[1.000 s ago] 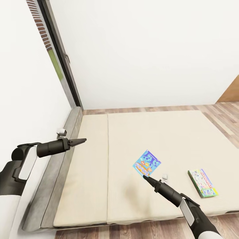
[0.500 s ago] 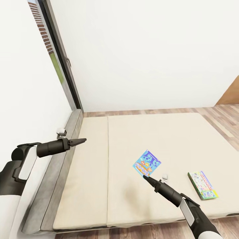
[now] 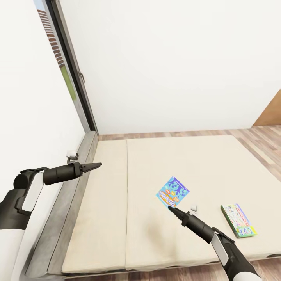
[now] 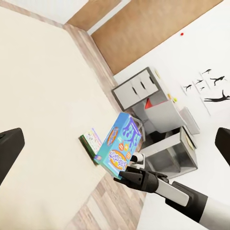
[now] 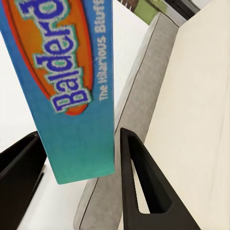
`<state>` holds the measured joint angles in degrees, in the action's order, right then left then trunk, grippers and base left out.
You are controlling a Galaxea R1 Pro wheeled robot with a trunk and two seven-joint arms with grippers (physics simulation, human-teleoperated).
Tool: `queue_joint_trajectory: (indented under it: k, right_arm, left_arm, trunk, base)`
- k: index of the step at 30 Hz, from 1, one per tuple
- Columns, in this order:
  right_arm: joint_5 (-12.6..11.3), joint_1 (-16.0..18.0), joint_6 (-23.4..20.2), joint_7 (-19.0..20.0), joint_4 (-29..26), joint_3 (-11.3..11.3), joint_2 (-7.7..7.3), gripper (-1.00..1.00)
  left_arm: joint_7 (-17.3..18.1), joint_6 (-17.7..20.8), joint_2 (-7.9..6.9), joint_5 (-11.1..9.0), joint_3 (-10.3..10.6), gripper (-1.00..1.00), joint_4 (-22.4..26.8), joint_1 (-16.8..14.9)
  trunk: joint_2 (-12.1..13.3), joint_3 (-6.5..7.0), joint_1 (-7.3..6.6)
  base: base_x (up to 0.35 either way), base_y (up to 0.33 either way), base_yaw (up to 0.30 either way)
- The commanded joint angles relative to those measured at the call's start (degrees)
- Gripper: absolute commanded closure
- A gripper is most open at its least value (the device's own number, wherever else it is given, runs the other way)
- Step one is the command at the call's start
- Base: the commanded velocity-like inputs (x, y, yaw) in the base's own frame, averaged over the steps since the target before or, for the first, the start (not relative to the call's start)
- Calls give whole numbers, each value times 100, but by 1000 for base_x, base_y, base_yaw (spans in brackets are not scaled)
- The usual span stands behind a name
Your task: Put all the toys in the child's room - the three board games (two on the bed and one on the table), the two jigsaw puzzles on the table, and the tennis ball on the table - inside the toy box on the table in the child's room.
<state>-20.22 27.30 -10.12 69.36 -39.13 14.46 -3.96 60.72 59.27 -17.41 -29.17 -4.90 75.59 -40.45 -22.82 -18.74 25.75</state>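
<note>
My right gripper (image 3: 171, 207) is shut on the lower edge of the blue board game (image 3: 173, 191), holding it tilted above the beige bed (image 3: 117, 195). In the right wrist view the blue box (image 5: 72, 86) stands between the two dark fingers (image 5: 139, 182). A second board game (image 3: 238, 220), green-edged, lies flat on the mattress to the right of my right arm. My left gripper (image 3: 95, 165) hovers over the grey headboard (image 3: 66, 203), its fingers (image 4: 9, 148) wide apart and empty. The table (image 4: 158, 120) shows beyond the bed in the left wrist view. The tennis ball shows small on it; jigsaw puzzles and toy box I cannot clearly make out.
A white wall runs behind the bed, with a dark-framed window (image 3: 66, 78) at the left. Wooden floor (image 3: 257, 136) borders the bed at the far side and right. A wooden panel (image 3: 271, 113) stands at the far right.
The whole head view has shifted a little, so the bed and the green-edged game sit slightly lower in the picture. Both arms and the held blue game keep their pose.
</note>
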Motion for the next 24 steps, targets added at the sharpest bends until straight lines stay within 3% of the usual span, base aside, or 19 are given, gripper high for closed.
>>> queue_joint_trajectory:
  k: [1,24]
  right_arm:
    - [-25,4,-60,20,1,5,0,100]
    - [-25,4,-60,27,1,4,0,100]
  left_arm:
    - [20,23,0,7,-2,-100,0,-5]
    - [22,23,0,7,-2,-100,0,-2]
  trunk:
    - [-10,0,3]
    - [-10,215,3]
  base:
    - [0,0,0]
    - [0,0,0]
